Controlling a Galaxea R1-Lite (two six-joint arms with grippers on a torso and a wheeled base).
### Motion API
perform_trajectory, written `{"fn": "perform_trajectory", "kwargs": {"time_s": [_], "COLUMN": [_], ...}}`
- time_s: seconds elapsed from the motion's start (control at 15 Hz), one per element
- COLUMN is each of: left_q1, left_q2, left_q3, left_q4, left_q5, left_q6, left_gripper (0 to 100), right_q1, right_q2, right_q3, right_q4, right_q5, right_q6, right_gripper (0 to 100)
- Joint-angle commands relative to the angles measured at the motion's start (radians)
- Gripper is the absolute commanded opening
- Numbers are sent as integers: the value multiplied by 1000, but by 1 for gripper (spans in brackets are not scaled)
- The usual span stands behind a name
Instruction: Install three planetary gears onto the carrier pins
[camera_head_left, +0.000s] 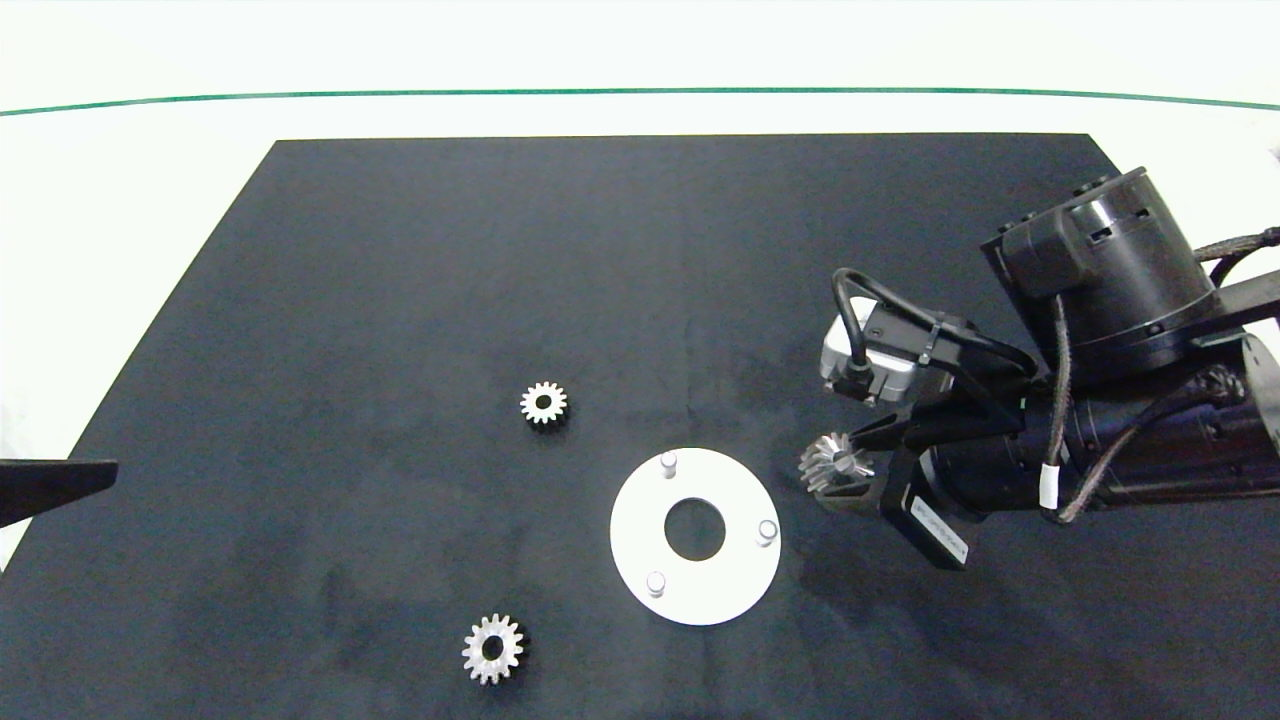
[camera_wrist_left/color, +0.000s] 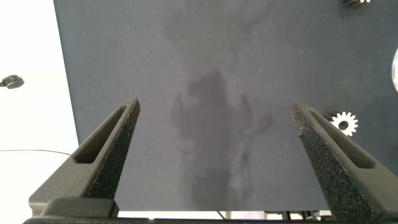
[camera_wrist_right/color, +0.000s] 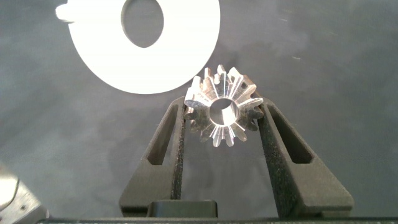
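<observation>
Pinching one gear (camera_wrist_right/color: 222, 113) between its fingers just right of the white disc (camera_head_left: 640, 560), the right gripper (camera_head_left: 838, 470) should level the gear's hole over a pin (camera_head_left: 767, 531); left gripper (camera_wrist_left/color: 217, 130) idles, spread, far left.

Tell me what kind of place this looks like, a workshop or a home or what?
Probably a robot test bench or lab, not a home. A plain black mat covers a bare white table; on it lie only loose metal gears and a white disc with pins, while the right gripper holds one gear.
</observation>
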Motion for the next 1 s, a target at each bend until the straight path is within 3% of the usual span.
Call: {"fn": "perform_trajectory", "kwargs": {"time_s": [0.07,0.27,1.0], "left_q1": [1,4,-1], "left_q2": [-3,-9,-20], "left_q3": [-1,-1,2], "left_q4": [3,3,6], "left_q5": [1,1,2], "left_q6": [0,0,6], "left_gripper": [100,100,100], "right_q1": [64,98,101], "right_q2": [3,35,98], "right_q3": [13,16,8], "right_q4": [1,0,-5], "right_q5": [-17,-42,-60], "right_q6": [-1,-1,-3], "right_gripper": [16,16,16]}}
